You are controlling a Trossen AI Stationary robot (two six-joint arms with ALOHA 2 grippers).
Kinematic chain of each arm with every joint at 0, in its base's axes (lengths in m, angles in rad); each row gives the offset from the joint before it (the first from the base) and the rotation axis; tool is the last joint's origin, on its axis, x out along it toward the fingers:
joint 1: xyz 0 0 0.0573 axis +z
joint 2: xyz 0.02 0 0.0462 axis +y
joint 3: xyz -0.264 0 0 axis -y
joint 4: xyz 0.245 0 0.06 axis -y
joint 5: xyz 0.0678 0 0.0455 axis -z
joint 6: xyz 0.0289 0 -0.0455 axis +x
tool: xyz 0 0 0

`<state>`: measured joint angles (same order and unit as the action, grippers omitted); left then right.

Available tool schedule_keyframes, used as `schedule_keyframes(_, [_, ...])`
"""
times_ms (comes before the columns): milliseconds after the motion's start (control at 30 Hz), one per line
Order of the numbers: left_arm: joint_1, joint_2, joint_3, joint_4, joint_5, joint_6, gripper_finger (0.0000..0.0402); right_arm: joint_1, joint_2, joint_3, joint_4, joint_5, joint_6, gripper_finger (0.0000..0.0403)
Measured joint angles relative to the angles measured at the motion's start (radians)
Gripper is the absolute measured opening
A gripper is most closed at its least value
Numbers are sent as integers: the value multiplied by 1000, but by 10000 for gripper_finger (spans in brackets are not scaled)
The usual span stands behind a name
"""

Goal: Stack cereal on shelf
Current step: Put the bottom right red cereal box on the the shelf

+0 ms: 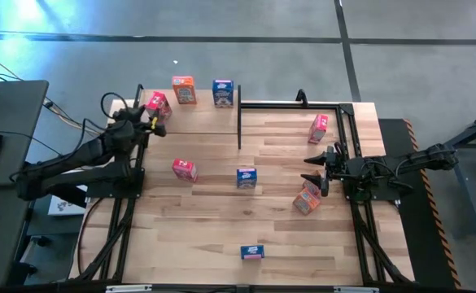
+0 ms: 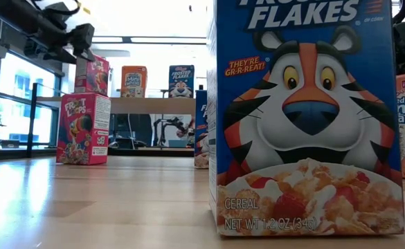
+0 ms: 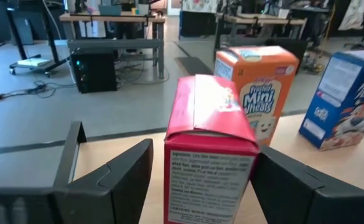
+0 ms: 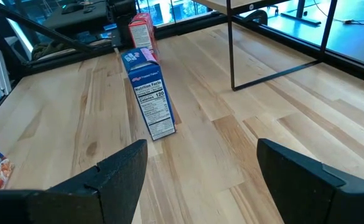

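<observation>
Pale plank tabletop (image 1: 221, 220) under office light. At 6 o'clock, blue cereal box (image 1: 252, 252); mid-table pink (image 1: 185, 169) and blue (image 1: 246, 177) boxes. Right gripper (image 1: 320, 172) at 3 o'clock, spread, empty. Farthest, near 11 o'clock on shelf board (image 1: 197, 120): left gripper (image 1: 153, 115) spread around upright pink box (image 1: 159, 104), beside orange box (image 1: 184, 89).

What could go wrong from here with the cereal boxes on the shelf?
1. The left end effector has its fingers open on either side of the pink-red box on the shelf; pulling back crookedly could tip it.
2. That box stands close to the orange box; a knock might topple both.
3. The right end effector is open beside an orange box, and could nudge it over.
</observation>
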<state>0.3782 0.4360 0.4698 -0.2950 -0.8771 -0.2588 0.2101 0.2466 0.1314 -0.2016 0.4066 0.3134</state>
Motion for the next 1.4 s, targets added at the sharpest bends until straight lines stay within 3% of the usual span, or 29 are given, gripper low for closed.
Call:
schedule_keyframes(267, [-42,-39,6,-63,5,-17,243,0,0,0,0,-3,0,296])
schedule_keyframes(767, [-53,-42,26,-176,-118,-45,243,0,0,0,0,-3,0,296])
schedule_keyframes(1167, [-52,-42,26,-300,-108,-157,243,0,0,0,0,-3,0,296])
schedule_keyframes(1400, [-51,-42,26,-313,-181,-151,243,0,0,0,0,-2,0,296])
